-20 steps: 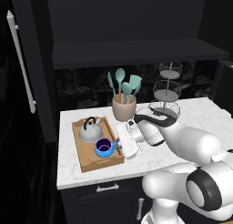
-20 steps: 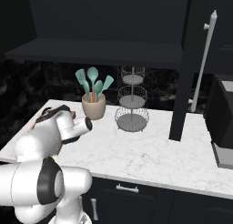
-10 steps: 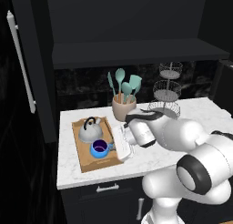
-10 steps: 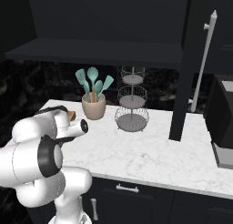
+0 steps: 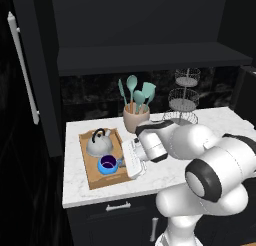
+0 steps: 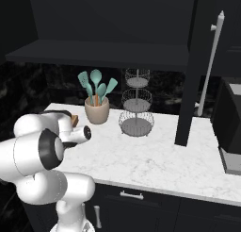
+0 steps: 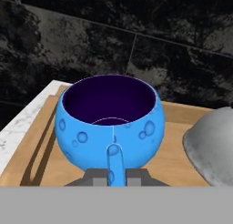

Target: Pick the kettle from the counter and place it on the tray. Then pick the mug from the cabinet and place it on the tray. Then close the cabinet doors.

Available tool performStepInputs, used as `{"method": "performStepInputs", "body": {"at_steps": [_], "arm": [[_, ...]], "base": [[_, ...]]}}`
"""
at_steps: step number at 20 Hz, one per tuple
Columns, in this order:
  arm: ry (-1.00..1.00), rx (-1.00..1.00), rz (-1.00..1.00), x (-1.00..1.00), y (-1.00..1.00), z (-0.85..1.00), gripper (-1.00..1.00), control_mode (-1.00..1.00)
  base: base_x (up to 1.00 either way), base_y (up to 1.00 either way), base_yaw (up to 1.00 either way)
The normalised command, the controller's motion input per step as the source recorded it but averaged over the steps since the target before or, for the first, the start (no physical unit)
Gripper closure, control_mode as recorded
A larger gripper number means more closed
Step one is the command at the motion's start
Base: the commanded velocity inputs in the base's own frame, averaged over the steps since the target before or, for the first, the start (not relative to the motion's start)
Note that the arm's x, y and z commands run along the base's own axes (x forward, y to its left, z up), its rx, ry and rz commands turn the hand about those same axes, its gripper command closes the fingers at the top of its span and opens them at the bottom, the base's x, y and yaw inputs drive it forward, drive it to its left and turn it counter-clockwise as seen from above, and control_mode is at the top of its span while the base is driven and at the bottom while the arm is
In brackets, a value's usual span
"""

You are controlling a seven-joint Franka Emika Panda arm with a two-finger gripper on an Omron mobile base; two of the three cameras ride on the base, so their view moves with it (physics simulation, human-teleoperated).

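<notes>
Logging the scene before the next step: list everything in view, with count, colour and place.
kettle: one, grey, on the tray beside the mug
mug: one, blue, on the tray
tray: one, light-brown wood, left end of the counter
counter: one, white marble
crock: one, beige, holding teal utensils, back of the counter
basket stand: one, wire, tiered
cabinet doors: dark, open
gripper: one, dark fingertips, shut on the mug's handle
</notes>
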Motion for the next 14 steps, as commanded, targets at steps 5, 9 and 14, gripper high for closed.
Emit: {"method": "performStepInputs", "body": {"at_steps": [5,9,14], "arm": [[0.0,0.0,-0.01,0.02,0.0,-0.07,1.0,-1.0],[0.0,0.0,0.0,0.01,0.0,-0.14,1.0,-1.0],[0.0,0.0,0.0,0.0,0.0,-0.06,-1.0,-1.0]], "base": [[0.0,0.0,0.0],[0.0,0.0,0.0],[0.0,0.0,0.0]]}}
